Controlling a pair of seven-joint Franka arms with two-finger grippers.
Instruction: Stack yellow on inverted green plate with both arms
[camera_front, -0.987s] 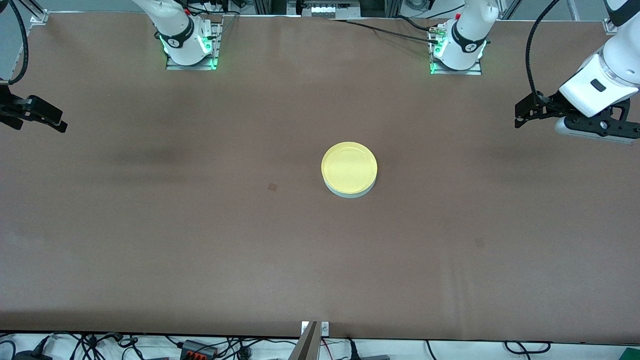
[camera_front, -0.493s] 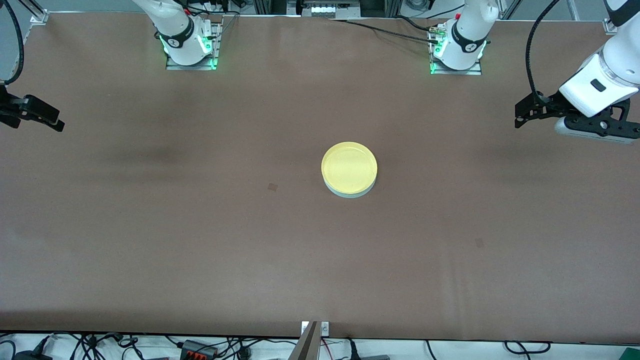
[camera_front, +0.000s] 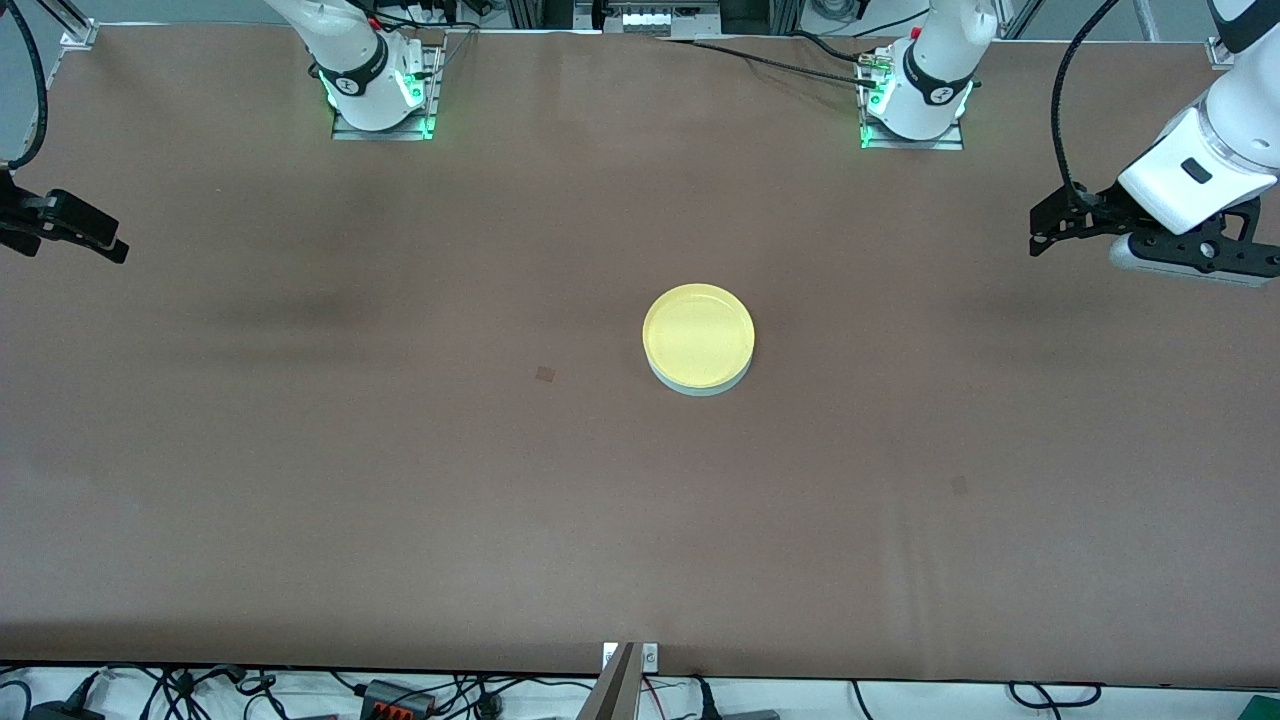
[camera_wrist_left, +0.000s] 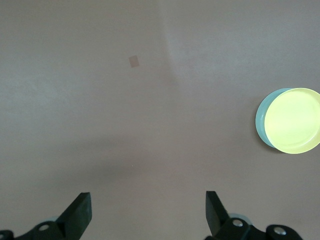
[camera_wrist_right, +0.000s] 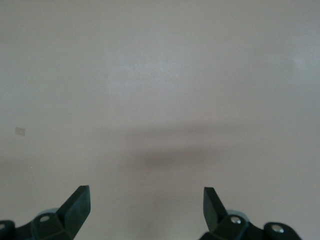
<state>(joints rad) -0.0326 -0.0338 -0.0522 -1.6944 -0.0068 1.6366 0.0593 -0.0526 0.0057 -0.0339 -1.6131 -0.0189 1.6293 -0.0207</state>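
The yellow plate (camera_front: 698, 333) lies on the inverted green plate (camera_front: 702, 389) in the middle of the brown table (camera_front: 400, 480); only a thin pale-green edge shows under it. The left wrist view shows the yellow plate (camera_wrist_left: 293, 120) with a crescent of the green plate (camera_wrist_left: 260, 121) beside it. My left gripper (camera_front: 1040, 232) hangs open and empty over the left arm's end of the table, far from the stack. My right gripper (camera_front: 110, 240) hangs open and empty over the right arm's end. The left gripper (camera_wrist_left: 147, 200) and the right gripper (camera_wrist_right: 145, 192) show only bare table between their fingers.
Both arm bases (camera_front: 380, 95) (camera_front: 915, 100) stand along the table edge farthest from the front camera. Two small dark marks (camera_front: 545, 374) (camera_front: 958, 486) sit on the cloth. Cables (camera_front: 400, 695) lie off the table's nearest edge.
My right gripper has drifted slightly outward toward its end of the table. The left arm and the stacked plates have not moved.
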